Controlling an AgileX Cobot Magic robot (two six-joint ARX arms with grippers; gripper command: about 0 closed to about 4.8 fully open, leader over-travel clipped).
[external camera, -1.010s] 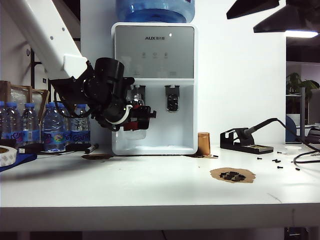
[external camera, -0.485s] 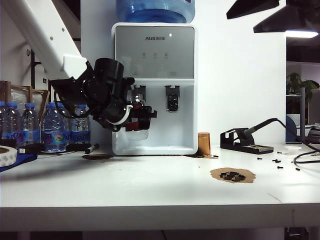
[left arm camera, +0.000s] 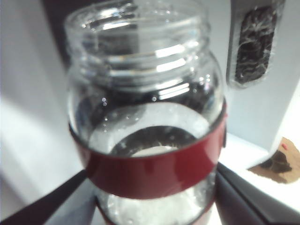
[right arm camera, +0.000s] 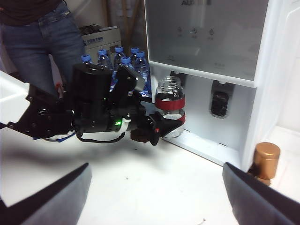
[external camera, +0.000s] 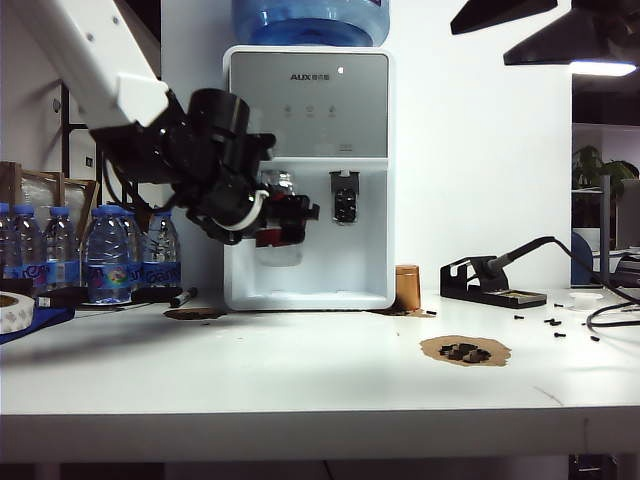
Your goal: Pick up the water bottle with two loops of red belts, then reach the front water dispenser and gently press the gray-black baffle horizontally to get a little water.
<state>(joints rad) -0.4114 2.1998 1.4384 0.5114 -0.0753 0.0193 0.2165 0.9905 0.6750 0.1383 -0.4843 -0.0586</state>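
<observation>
Since the earlier frames the left arm has lifted and carried its load a little higher and back out of the dispenser's alcove, so the clear, jar-like water bottle (external camera: 282, 228) with two dark-red tape bands now hangs off the table in front of the left spout rather than in under it. The left gripper (external camera: 288, 222) is clamped around the bottle's banded body, its dark fingers (left arm camera: 243, 199) pressing the sides below the upper band, and the bottle stands upright with its wide mouth open upward. The white tabletop water dispenser (external camera: 370, 260) with the gray upper panel stands directly behind it; its left gray-black baffle is hidden by the bottle, while the right baffle (external camera: 344, 204) shows clearly. The right gripper (right arm camera: 154, 187) hovers well back over the table with its jaws spread wide, holding nothing. Pickup and the gentle horizontal push against the left baffle look done; what remains, I judge, is to carry the bottle away and set it down.
</observation>
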